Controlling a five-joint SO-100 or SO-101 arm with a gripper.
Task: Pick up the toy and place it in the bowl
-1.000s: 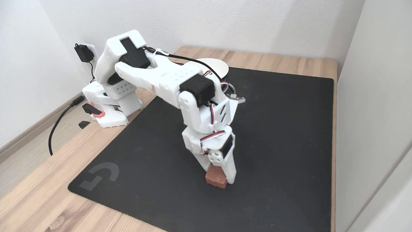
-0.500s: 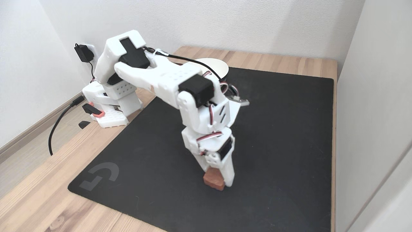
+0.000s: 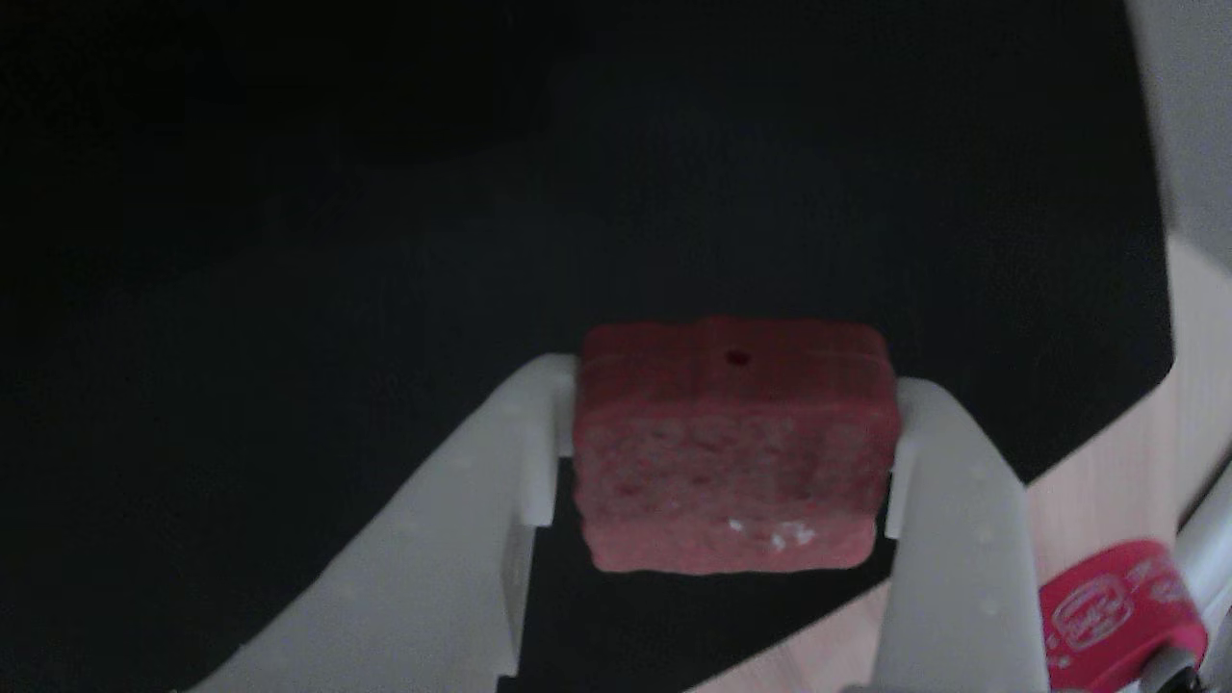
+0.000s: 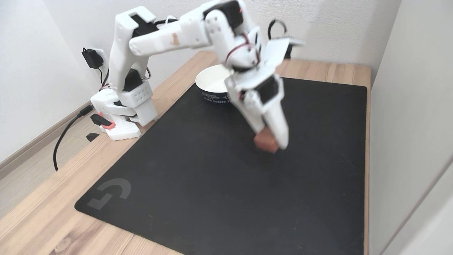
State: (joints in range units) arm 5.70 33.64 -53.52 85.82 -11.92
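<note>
My arm (image 4: pixel 177 35) is white printed plastic with black servo blocks set into its joints. Thin red, white and black wires loop around the wrist, and a black cable runs along the upper link. A perforated grid of small holes marks the shoulder housing, and the base (image 4: pixel 118 122) carries a red-orange clip. In the other view, my gripper (image 3: pixel 731 539) has smooth, pale, blade-like fingers (image 3: pixel 953 539).
</note>
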